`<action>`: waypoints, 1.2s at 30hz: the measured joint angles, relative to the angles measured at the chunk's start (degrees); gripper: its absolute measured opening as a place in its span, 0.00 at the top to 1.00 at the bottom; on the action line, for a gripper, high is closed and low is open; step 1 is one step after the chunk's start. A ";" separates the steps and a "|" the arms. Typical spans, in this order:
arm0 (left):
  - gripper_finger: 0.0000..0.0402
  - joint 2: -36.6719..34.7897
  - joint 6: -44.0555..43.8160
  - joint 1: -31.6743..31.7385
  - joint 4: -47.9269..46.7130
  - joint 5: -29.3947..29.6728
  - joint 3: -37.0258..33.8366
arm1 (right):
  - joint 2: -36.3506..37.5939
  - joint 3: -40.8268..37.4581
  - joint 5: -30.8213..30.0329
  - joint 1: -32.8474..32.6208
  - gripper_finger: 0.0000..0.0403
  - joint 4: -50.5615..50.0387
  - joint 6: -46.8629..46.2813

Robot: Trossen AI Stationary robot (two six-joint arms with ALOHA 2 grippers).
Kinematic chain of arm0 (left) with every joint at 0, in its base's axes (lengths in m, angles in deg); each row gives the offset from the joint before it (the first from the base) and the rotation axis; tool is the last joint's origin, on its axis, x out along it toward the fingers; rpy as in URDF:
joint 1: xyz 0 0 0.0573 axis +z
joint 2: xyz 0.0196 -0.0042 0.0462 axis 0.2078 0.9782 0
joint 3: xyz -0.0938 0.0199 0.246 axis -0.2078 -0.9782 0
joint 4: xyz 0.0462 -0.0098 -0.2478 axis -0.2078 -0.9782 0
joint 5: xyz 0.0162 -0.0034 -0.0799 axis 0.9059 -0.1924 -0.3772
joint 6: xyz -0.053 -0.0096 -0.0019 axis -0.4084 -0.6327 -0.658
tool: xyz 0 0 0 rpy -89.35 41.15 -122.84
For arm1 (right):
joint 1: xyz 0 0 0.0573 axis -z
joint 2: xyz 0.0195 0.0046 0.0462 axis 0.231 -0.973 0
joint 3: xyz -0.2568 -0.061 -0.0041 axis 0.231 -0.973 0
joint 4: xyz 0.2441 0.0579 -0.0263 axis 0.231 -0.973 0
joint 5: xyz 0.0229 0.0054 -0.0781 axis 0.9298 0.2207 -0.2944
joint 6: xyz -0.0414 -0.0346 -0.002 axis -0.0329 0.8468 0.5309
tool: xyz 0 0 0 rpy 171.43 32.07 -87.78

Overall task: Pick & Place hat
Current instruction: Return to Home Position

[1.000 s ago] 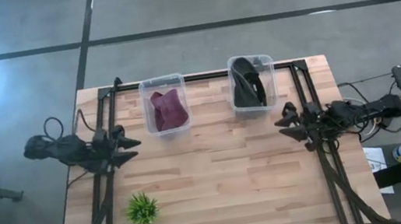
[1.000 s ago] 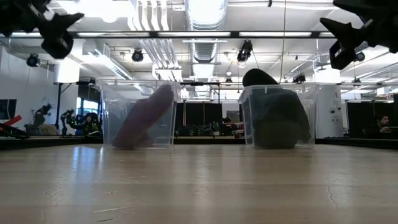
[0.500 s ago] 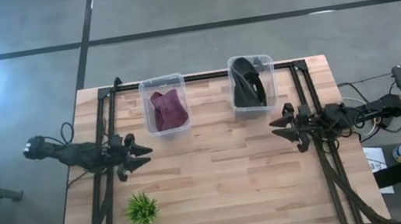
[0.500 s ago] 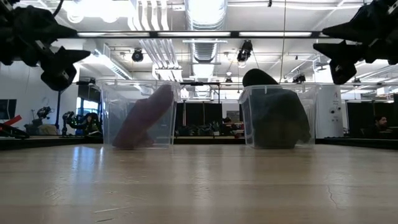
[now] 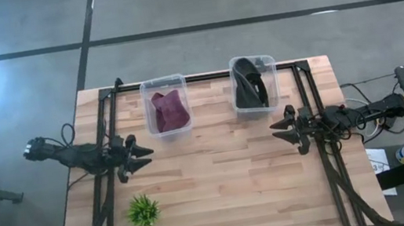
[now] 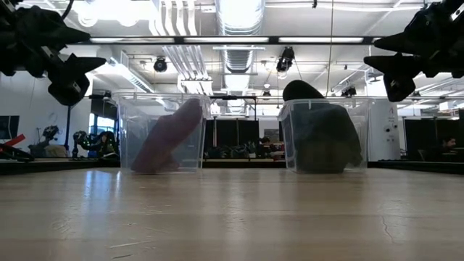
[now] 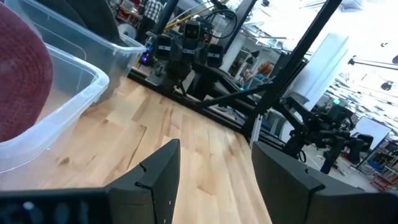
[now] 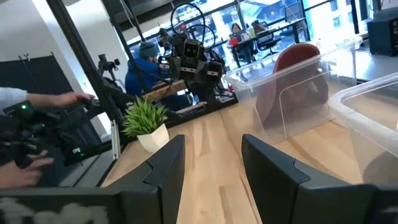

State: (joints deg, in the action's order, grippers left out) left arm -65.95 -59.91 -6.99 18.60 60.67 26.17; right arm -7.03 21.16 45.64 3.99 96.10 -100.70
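Observation:
A maroon hat (image 5: 170, 108) leans inside the left clear bin (image 5: 165, 105); it also shows in the low view (image 6: 168, 136) and the left wrist view (image 7: 22, 81). A black hat (image 5: 248, 83) sits in the right clear bin (image 5: 254, 83), its crown above the rim in the low view (image 6: 319, 134). My left gripper (image 5: 141, 155) hovers open near the table's left side, nearer than the maroon bin. My right gripper (image 5: 277, 128) hovers open near the right side, just nearer than the black hat's bin. Neither holds anything.
A small green plant in a white pot (image 5: 144, 211) stands near the table's near left corner, also in the right wrist view (image 8: 146, 124). The wooden table (image 5: 221, 189) is bare between the arms. People sit at desks in the room beyond.
My left gripper has moved down, toward the table's near edge and inward toward the middle. My right gripper has moved a little toward the table's left and dropped slightly. The hats and bins have stayed put.

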 joint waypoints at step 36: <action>0.52 -1.78 21.32 21.51 1.68 -16.46 -1.36 | -0.02 0.02 0.07 0.00 0.62 -0.02 0.02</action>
State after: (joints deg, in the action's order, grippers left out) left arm -67.73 -38.59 14.52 20.28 44.21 24.81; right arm -7.05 21.18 45.71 3.99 96.08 -100.68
